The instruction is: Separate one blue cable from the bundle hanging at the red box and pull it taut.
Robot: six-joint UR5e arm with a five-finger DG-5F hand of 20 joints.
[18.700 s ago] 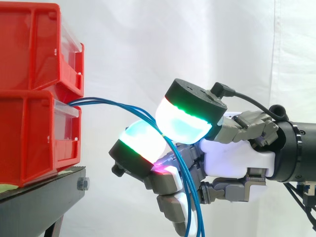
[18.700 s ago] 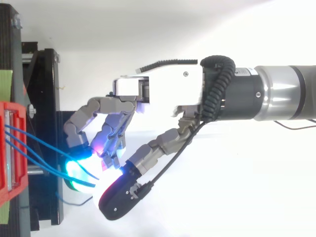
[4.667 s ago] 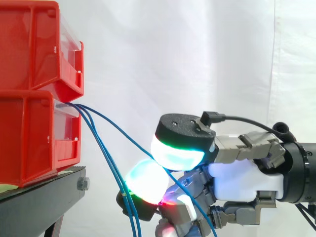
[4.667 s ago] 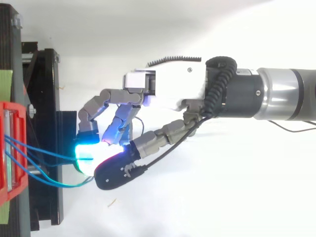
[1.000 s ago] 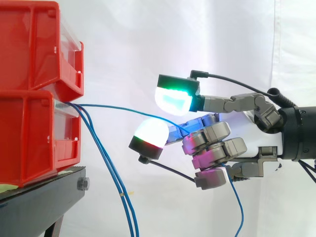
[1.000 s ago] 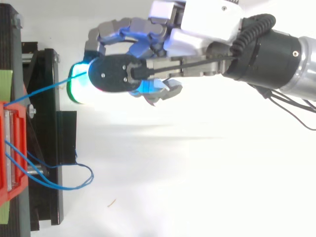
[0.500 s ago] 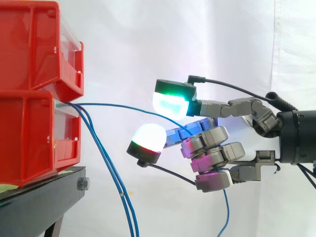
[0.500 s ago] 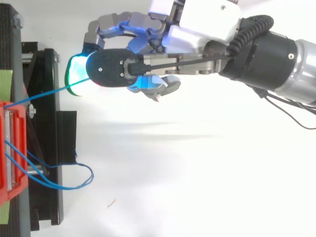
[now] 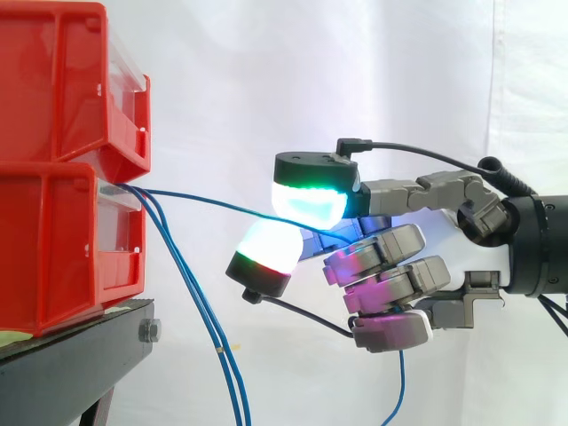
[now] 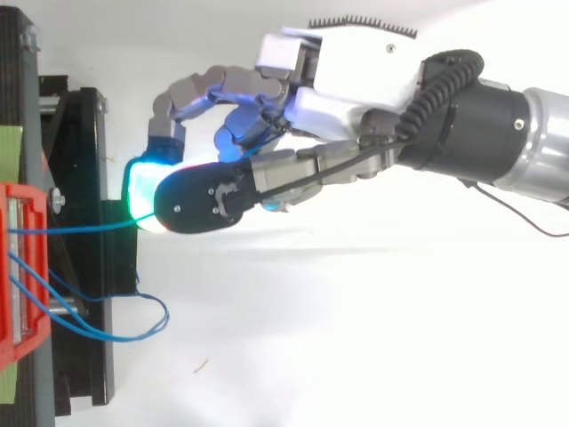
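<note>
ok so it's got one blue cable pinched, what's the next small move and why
Probably ease the hand back, away from the red bin, keeping its pinch. The blue cable caught between its pads dips slightly on its way from the bin, so it isn't quite taut, and the two other cables hang clear below it.
</note>
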